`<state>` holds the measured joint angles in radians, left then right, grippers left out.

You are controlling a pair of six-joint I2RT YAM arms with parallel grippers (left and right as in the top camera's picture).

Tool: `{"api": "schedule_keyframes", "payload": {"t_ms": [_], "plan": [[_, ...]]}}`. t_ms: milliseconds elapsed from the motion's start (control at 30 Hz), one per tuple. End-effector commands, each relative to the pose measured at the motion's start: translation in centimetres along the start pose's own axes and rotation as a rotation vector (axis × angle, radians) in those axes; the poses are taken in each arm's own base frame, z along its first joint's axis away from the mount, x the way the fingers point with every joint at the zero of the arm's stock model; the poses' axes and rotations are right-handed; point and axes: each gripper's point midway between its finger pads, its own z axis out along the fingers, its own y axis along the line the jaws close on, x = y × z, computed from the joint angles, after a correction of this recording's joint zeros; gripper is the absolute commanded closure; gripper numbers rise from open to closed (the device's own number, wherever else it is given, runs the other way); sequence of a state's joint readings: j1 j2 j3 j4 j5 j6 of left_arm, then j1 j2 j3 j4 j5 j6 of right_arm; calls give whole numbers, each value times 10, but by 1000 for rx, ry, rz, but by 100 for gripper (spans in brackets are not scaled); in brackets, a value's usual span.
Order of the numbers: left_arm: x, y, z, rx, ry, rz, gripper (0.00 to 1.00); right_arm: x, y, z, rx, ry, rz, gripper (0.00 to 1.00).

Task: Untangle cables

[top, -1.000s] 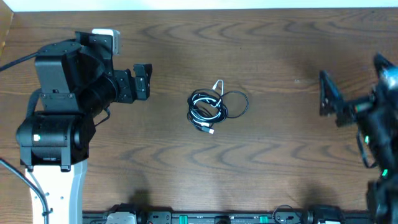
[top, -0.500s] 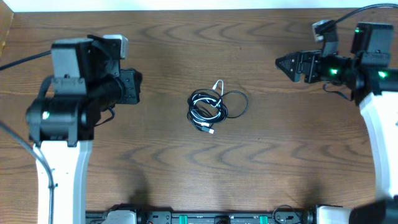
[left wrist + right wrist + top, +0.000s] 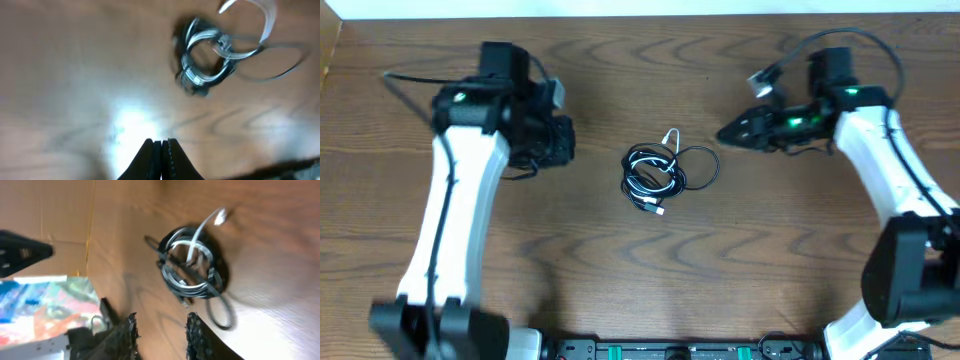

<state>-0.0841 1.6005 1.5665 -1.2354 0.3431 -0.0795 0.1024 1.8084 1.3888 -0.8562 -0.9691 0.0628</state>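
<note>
Across the brown wood-grain worktop [image 3: 620, 290] nothing of the untangling looks done yet, by my reading: the job sits at its very start. Two white-and-black robot arms lean in from either side, the left arm [image 3: 450, 220] and the right arm [image 3: 895, 170], both well apart from the work. The left claw [image 3: 560, 142] is pressed fully closed, its black fingertips meeting in the left wrist view with nothing between them, and it hangs above bare wood short of the cords. The right claw [image 3: 732, 132] stands partly parted, with a clear gap between its two dark fingers in the right wrist view, and it too grips nothing; it points toward the centre from the right side. Between them, near the middle of the worktop, lies the tangled bundle of thin cables [image 3: 660, 172], touched by neither claw. Its longer black cords [image 3: 645, 180] are wound into a tight coil with one loose loop bulging out to the side, so no strand has been drawn clear. The short white cord [image 3: 672, 142] arcs out of the top of the coil, threaded among the black turns, its small white plug end [image 3: 672, 131] lying free on the wood. What remains, then, is everything: reaching the bundle, taking hold of separate strands, and pulling white from black until each lies alone.
</note>
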Motion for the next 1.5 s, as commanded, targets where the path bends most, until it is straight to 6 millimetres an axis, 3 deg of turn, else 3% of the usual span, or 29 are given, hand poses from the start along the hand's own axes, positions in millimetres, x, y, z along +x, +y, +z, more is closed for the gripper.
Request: {"api": "schedule_keyframes", "payload": {"t_ms": [0, 133, 200, 333, 367, 467, 567, 700, 800, 1067, 1167, 1267, 1467], "plan": [[16, 7, 40, -13, 197, -54, 85, 18, 13, 41, -2, 108, -47, 62], [26, 17, 67, -33, 324, -93, 83, 34, 15, 75, 96, 174, -93, 62], [27, 21, 82, -40, 366, -106, 60, 39, 11, 91, 202, 184, -119, 61], [26, 28, 105, -47, 413, -120, 52, 37, 4, 112, 403, 136, -173, 59], [26, 29, 113, -41, 426, -126, 44, 33, -1, 115, 485, 100, -189, 59], [25, 21, 123, 20, 444, -144, 35, 27, -10, 116, 625, 38, -201, 56], [20, 12, 130, 79, 434, -151, 33, 23, -22, 112, 731, -7, -185, 54], [13, 12, 133, 86, 406, -141, 32, 22, -33, 111, 747, 2, -164, 52], [10, 6, 133, 118, 396, -142, 25, 23, -49, 110, 771, 22, -130, 50], [5, -8, 136, 170, 377, -125, 23, 33, -92, 112, 822, 91, -44, 49], [7, -19, 139, 175, 376, -90, 23, 37, -102, 116, 832, 110, -32, 55], [7, -27, 143, 178, 368, -62, 23, 38, -103, 117, 833, 112, -32, 68], [9, -34, 145, 179, 372, -38, 23, 38, -103, 117, 832, 113, -32, 75]]}}
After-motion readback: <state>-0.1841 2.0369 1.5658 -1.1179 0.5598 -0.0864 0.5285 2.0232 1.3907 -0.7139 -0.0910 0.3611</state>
